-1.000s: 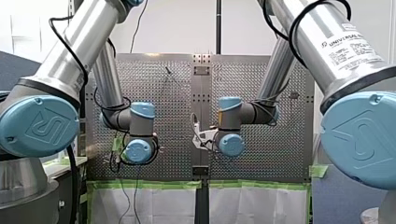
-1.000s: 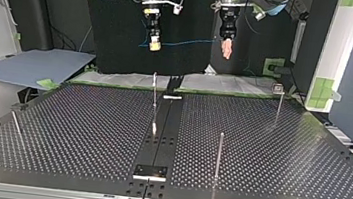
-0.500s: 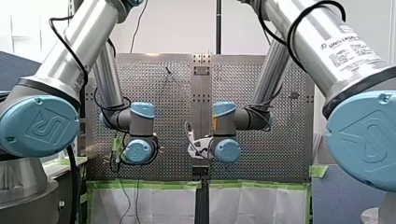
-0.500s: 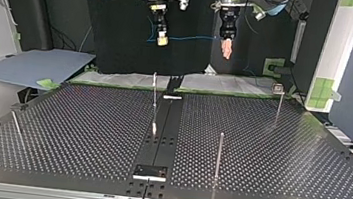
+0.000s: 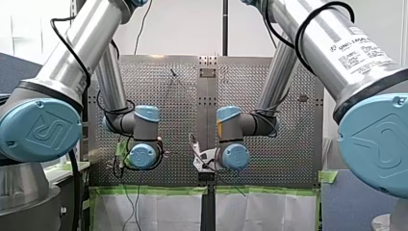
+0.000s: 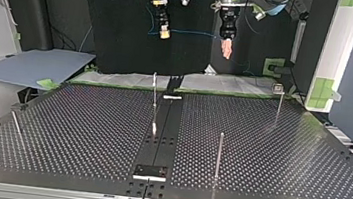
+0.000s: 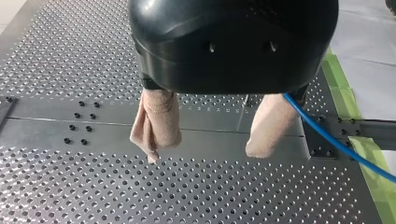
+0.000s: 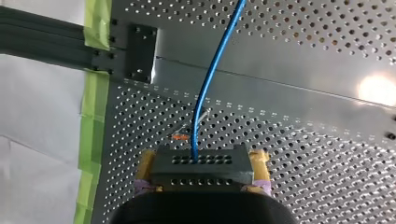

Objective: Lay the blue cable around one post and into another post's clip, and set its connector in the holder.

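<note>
Progress: nothing laid yet. The cable (image 8: 212,79) is wholly in the air, off the table (image 6: 268,155). There is no turn round any post, nothing in a clip, and the connector is not seated. All three steps are left, by my reckoning.

Right gripper (image 8: 201,163): yellow pads clamped on the connector (image 8: 201,173), one on each short side. The cable leaves the connector's upper face and runs away over the perforated plate.

Left gripper (image 7: 205,149): beige pads (image 7: 158,119) well apart, nothing between them. The cable passes just beside the outer face of one pad, not inside the gap, then trails off toward the tape (image 7: 343,95).

Top view: both grippers hang high beyond the table's far edge. The cable is strung between them as a thin, near-level blue line. The posts (image 6: 219,154) stand bare. The one at the view's right carries a small square clip (image 6: 277,88) at its top. The holder (image 6: 151,170) (my guess only: the small pale plate at the near edge, too small to read) sits well apart from the connector.

Cable's look: thin, round, bright blue, with a smooth jacket. It curves gently, no kink in sight. The connector is a dark, flat block with two rows of small holes on the face toward the wrist camera.
</note>
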Controlling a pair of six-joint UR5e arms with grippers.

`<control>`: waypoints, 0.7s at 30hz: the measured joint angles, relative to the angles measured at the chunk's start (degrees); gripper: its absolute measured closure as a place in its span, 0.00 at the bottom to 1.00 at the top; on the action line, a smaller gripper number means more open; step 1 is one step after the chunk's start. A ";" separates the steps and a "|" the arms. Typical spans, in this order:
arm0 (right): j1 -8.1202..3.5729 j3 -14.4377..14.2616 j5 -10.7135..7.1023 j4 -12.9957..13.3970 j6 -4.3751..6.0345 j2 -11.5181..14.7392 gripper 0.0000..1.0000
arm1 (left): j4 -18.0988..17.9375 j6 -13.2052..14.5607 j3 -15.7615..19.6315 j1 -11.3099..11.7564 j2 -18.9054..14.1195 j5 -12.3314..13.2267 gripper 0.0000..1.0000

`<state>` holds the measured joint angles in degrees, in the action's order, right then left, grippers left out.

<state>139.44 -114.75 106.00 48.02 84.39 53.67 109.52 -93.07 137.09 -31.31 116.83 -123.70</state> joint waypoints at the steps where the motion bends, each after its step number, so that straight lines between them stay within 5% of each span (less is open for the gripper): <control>1: 0.00 0.00 0.00 -0.12 0.00 0.00 0.99 | 0.00 0.00 0.00 0.00 0.00 0.00 0.00; 9: -0.41 0.88 1.79 1.01 -0.31 0.90 0.99 | 2.39 -2.39 2.39 -1.41 -2.38 -2.38 0.00; 14: -0.35 1.50 3.79 0.17 1.57 3.12 0.99 | 5.01 -5.02 4.88 -1.24 -5.02 -5.03 0.00; 21: -0.84 4.33 1.76 -3.29 5.15 6.78 0.99 | 8.92 -8.92 2.88 -0.73 -8.93 -7.69 0.00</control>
<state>138.60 -110.43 107.76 44.74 89.54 60.45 118.44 -101.99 139.97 -32.04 107.91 -131.40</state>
